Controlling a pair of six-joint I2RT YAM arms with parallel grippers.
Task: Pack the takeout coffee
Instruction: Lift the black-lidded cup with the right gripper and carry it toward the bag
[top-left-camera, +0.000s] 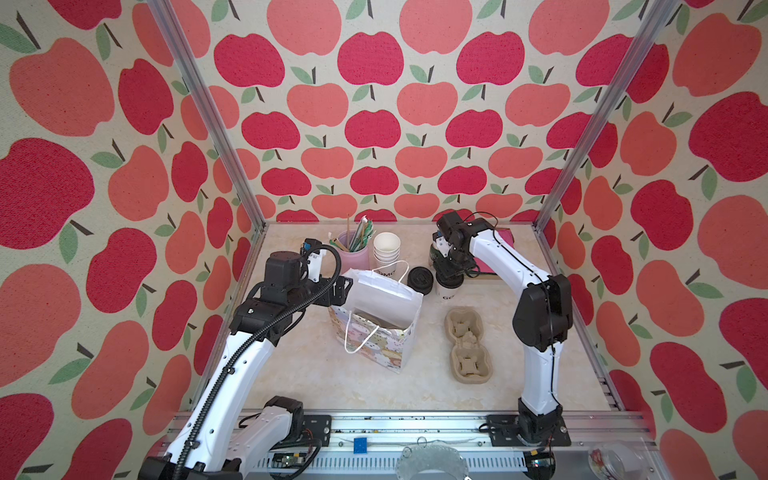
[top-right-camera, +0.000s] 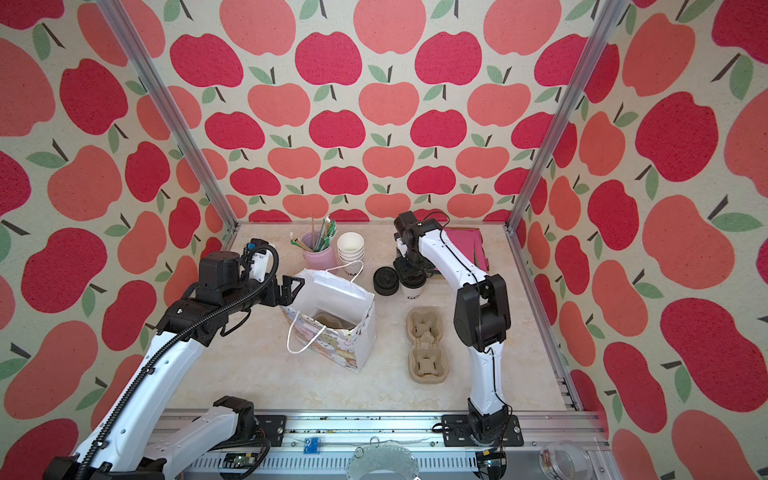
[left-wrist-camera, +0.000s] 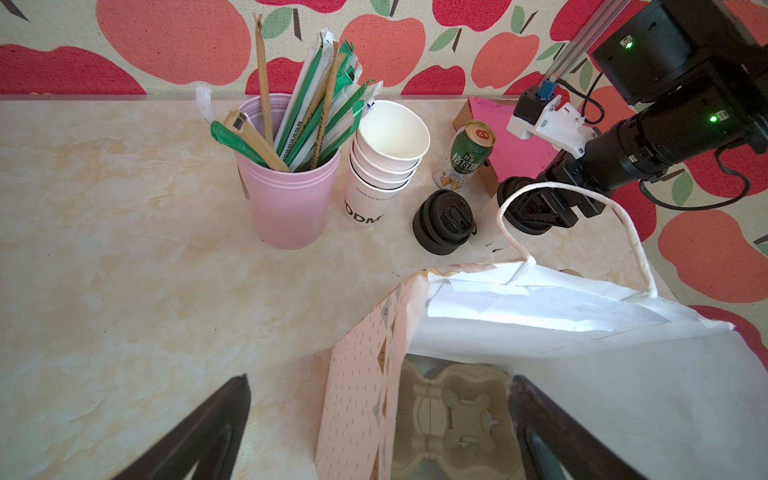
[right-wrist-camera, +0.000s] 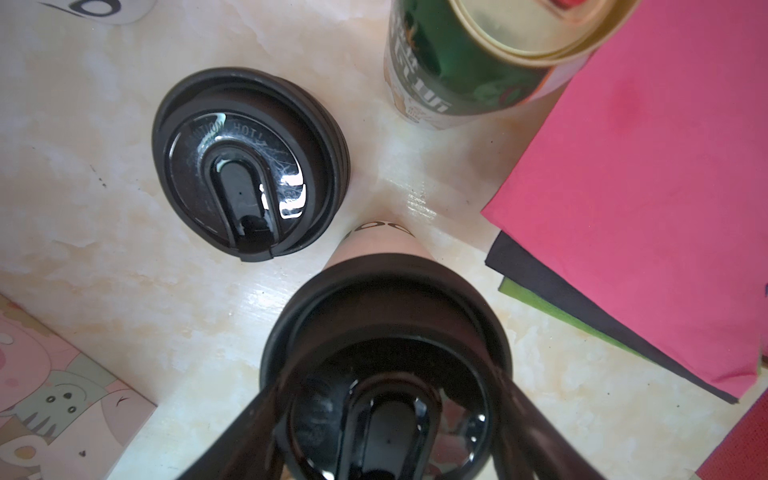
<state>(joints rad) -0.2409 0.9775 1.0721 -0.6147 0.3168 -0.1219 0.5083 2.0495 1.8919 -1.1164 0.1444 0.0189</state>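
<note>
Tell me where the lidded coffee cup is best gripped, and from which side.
Probably the black lid rim of the takeout coffee, from above: it stands upright, with the spare lids and can crowding its sides. The right hand straddles it there.

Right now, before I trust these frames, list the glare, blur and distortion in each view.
Right wrist view: takeout coffee and the right pincer straddling its lid are out of focus; white glare on the loose black lid. Left wrist view: the white inner wall of the paper gift bag is washed out. In both top views: sharp, but wide-angle perspective splays the aluminium posts outward.
</note>
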